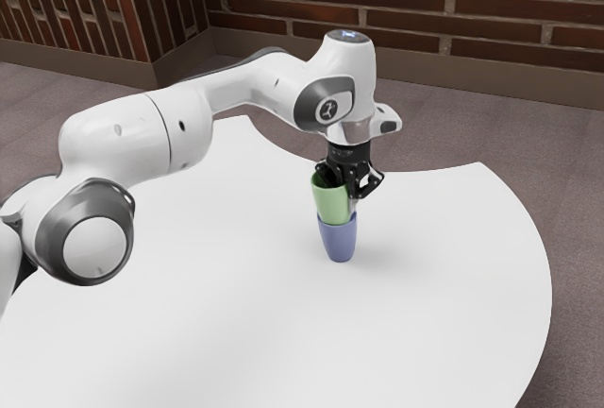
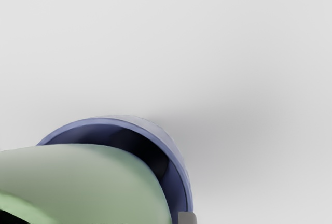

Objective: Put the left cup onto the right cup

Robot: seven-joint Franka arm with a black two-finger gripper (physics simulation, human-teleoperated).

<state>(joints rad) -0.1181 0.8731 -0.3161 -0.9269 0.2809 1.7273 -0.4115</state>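
Observation:
A green cup [image 1: 330, 202] stands nested in the mouth of a blue cup [image 1: 337, 241] near the middle of the white table [image 1: 453, 276]; the green one leans slightly. My black gripper [image 1: 353, 191] comes down from above and is shut on the green cup's wall at its side toward the exterior view's right. In the wrist view the green cup [image 2: 78, 187] is large and blurred just under my hand, with the blue cup's rim [image 2: 175, 164] curving around it.
The round white table spreads wide on all sides of the cups. Its curved edge [image 1: 528, 229] runs along the exterior view's right. A brick wall [image 1: 425, 2] stands behind, beyond a brown floor.

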